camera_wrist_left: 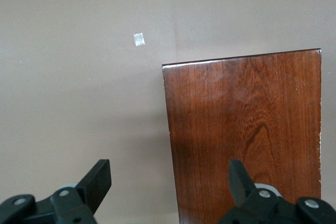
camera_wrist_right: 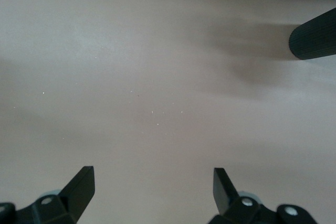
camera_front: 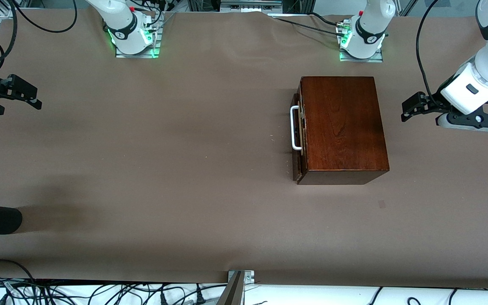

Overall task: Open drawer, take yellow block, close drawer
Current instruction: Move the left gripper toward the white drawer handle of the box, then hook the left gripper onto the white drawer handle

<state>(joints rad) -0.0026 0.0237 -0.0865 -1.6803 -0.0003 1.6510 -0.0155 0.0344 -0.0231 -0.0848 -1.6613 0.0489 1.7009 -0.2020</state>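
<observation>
The drawer (camera_front: 297, 135), almost shut, is sitting in the wooden box (camera_front: 342, 127) toward the left arm's end, handle (camera_front: 295, 128) facing the right arm's end, while both the left gripper (camera_front: 411, 109) and right gripper (camera_front: 17, 95) are hovering spread and empty over the table (camera_front: 163, 148).

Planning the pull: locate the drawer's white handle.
In the front view, the white handle sits on the drawer front, facing the right arm's end of the table.

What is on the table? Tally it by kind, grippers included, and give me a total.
Wooden box with its drawer shut: 1
White bar handle: 1
Open grippers, left gripper and right gripper: 2
Yellow blocks in view: 0
Total: 4
</observation>
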